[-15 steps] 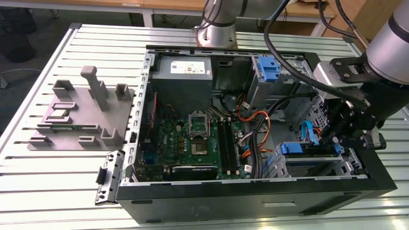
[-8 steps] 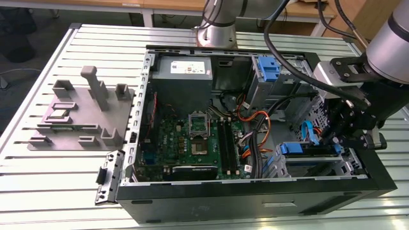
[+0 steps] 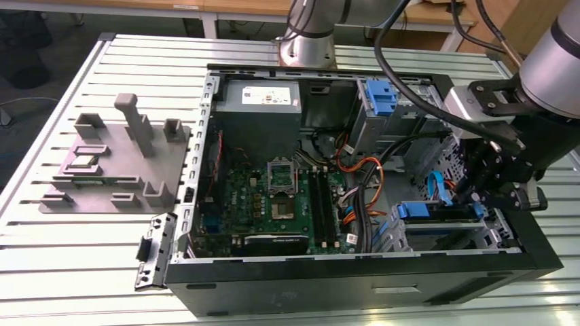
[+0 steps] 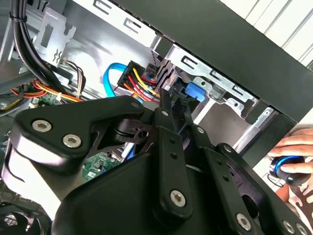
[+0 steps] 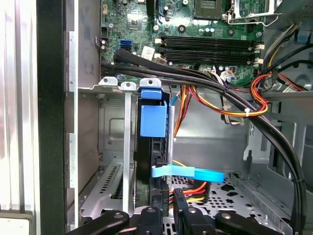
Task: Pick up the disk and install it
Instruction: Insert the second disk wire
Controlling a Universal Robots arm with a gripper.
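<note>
Blue-framed disk (image 5: 152, 122), one, seated in bay; fingers (image 5: 172, 193) closed beside.

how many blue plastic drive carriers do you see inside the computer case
2: one carrier stands upright in the bay at the case's far end beside the grey power supply; the other sits in the near bay below the gripper. Cables may hide more.

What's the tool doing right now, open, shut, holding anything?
Tool: fingers close together at the disk seated in the drive bay; whether it is gripping cannot be told.
</note>
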